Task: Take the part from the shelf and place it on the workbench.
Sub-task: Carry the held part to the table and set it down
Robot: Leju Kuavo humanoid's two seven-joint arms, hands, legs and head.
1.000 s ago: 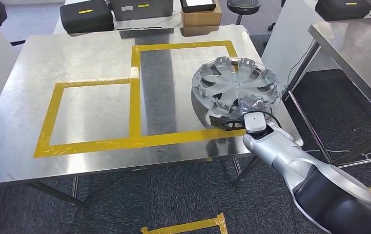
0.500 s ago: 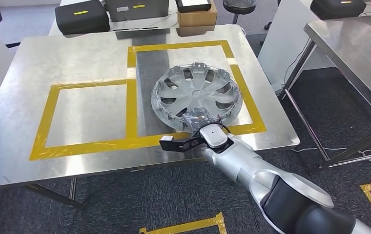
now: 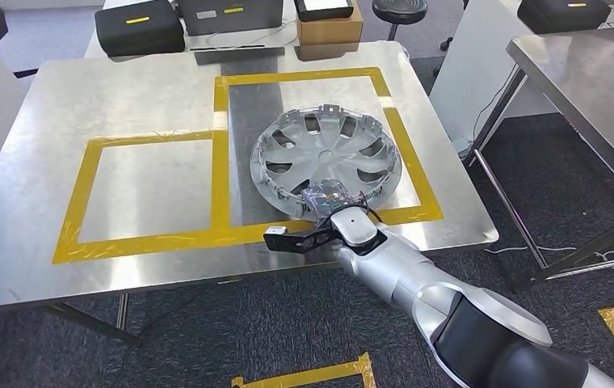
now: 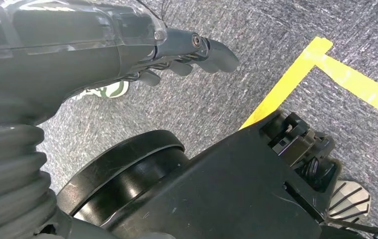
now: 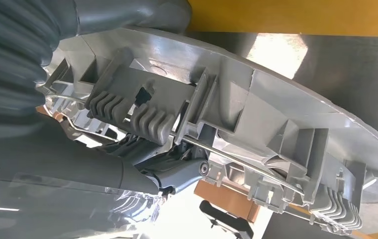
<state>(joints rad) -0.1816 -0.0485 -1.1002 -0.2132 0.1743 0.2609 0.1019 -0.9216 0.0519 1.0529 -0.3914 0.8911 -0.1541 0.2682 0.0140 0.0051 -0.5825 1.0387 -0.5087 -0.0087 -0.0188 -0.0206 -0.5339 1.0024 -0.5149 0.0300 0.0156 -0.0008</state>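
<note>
Head view showed the right hand point(image 3: 325, 196) reaching over the workbench's point(image 3: 126, 97) near edge, fingers closed around the wheel cover's point(image 3: 328, 153) near rim.

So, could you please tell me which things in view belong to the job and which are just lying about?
Belongs to the job:
- wheel cover, held at its near rim
- right hand holding it
- workbench with yellow tape outlines

Just lying about:
- black cases
- cardboard box
- stool
- neighbouring table
</note>
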